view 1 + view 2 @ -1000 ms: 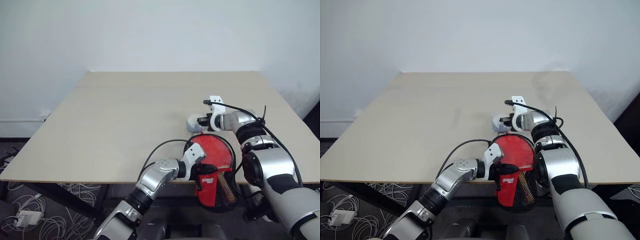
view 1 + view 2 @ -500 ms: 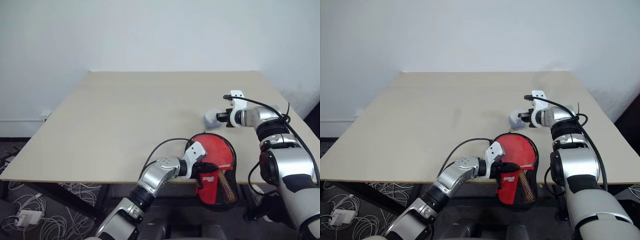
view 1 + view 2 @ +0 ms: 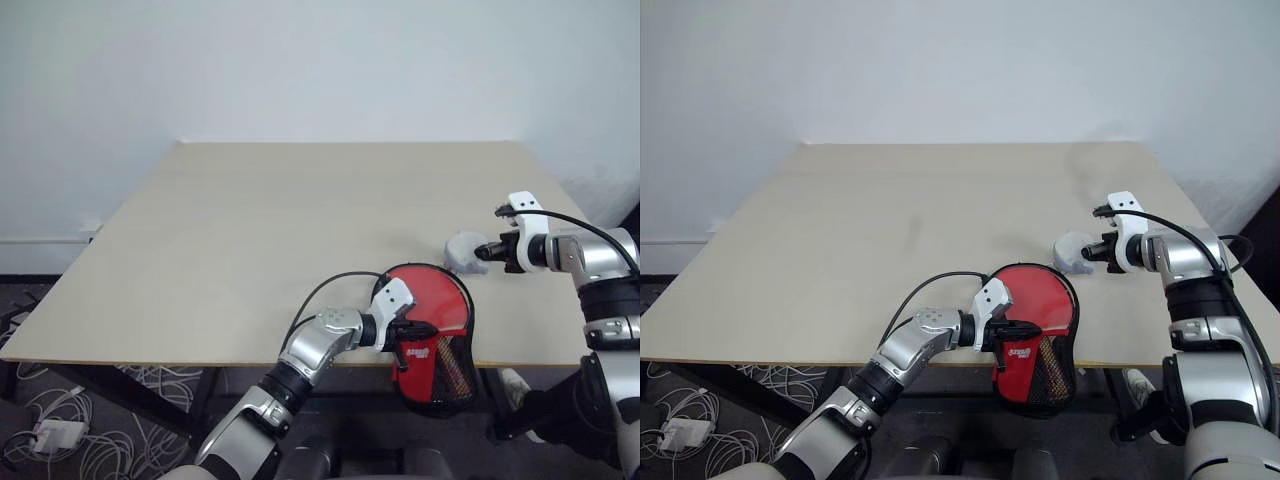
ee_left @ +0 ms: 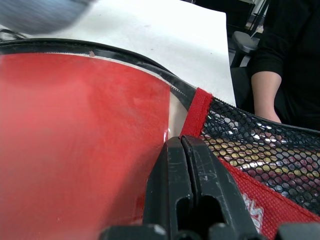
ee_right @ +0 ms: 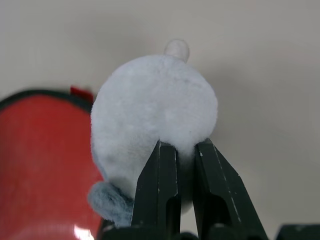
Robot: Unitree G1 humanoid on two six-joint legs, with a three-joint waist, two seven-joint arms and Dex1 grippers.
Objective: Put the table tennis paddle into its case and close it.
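I am looking down on a pale beige table (image 3: pixel 250 230) set against a plain white wall (image 3: pixel 300 60), with a tangle of white cables (image 3: pixel 60 420) on the dark floor off the table's left front corner. My left gripper (image 3: pixel 408 330) sits at the near edge with its two black fingers pressed together on the rim of the case (image 3: pixel 432 330), which lies half on the table — its red round part on the surface, its black mesh half hanging over the edge just below the gripper. Through the clear panel I see a red round face that I take for the table tennis paddle (image 4: pixel 75 140) inside the case, though I cannot make out its handle. My right gripper (image 3: pixel 1090 252) is up and to the right of the case, well apart from the left one, and its fingers are clamped on a whitish fuzzy ball (image 3: pixel 1072 252) just beyond the case's far rim. The left wrist view adds what the head views lack — the fingers (image 4: pixel 172 185) meeting beside a red tab on the black edging, and a person in a black top (image 4: pixel 285 60) past the table. The right wrist view shows the ball's small nub and the red case beside it.
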